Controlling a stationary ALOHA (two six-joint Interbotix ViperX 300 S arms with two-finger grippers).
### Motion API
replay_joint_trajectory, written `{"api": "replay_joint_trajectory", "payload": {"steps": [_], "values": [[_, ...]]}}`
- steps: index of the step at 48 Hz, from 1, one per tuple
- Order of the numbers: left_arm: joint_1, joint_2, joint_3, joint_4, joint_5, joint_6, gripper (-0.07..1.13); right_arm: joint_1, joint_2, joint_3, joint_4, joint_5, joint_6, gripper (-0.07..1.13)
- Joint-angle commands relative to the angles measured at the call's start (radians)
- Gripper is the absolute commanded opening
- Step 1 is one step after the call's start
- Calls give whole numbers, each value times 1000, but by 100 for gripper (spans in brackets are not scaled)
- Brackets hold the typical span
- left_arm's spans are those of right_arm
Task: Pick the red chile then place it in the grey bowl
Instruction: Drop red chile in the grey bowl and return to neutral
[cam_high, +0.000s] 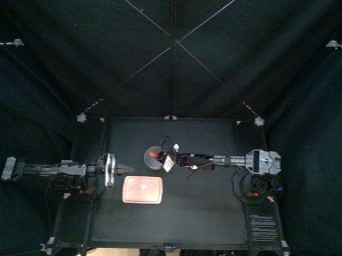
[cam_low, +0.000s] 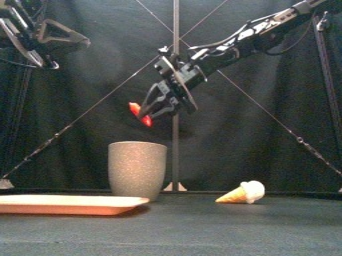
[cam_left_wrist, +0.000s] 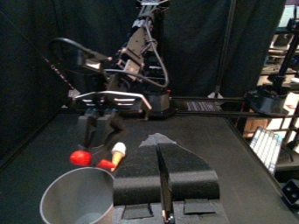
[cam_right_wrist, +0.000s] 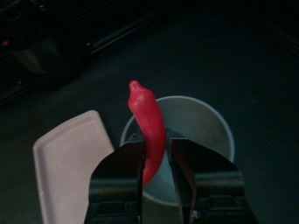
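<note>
My right gripper (cam_low: 150, 108) is shut on the red chile (cam_right_wrist: 147, 127) and holds it in the air above the tall grey speckled cup (cam_low: 138, 168), the task's grey bowl. In the right wrist view the chile sticks out between the jaws, right over the cup's round mouth (cam_right_wrist: 208, 122). From above, the right gripper (cam_high: 170, 157) reaches past the table's middle and the cup (cam_high: 155, 157) shows as a pale circle under it. The chile (cam_left_wrist: 82, 157) also hangs over the cup (cam_left_wrist: 77, 197) in the left wrist view. My left gripper (cam_left_wrist: 165, 188) rests at the table's left with its jaws together.
A flat pink tray (cam_high: 142, 190) lies on the table in front of the cup, also seen low on the left (cam_low: 67, 205) from the front. A toy ice-cream cone (cam_low: 242, 192) lies on the table to the cup's right.
</note>
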Motion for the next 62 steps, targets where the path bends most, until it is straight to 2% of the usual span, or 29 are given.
{"api": "replay_joint_trajectory", "payload": {"steps": [1,9,14,25,40,46,62], "values": [[5,2,-12,-2,-5,2,-3,-28,-2,-21,-6,-11,-2,60],[5,2,-12,0,-5,2,-3,-35,8,-18,-2,-18,-2,81],[6,2,-12,0,-5,2,-3,-29,-18,-17,-6,-25,-3,87],[9,2,-12,0,-5,0,-3,8,-166,58,-41,-97,-6,87],[9,2,-11,0,-5,2,-3,179,-448,273,-261,-112,-2,87],[9,2,-12,0,-5,2,-3,216,-538,360,-322,-112,2,87],[11,0,-11,0,-5,2,-3,236,-845,588,-330,-117,0,87]]}}
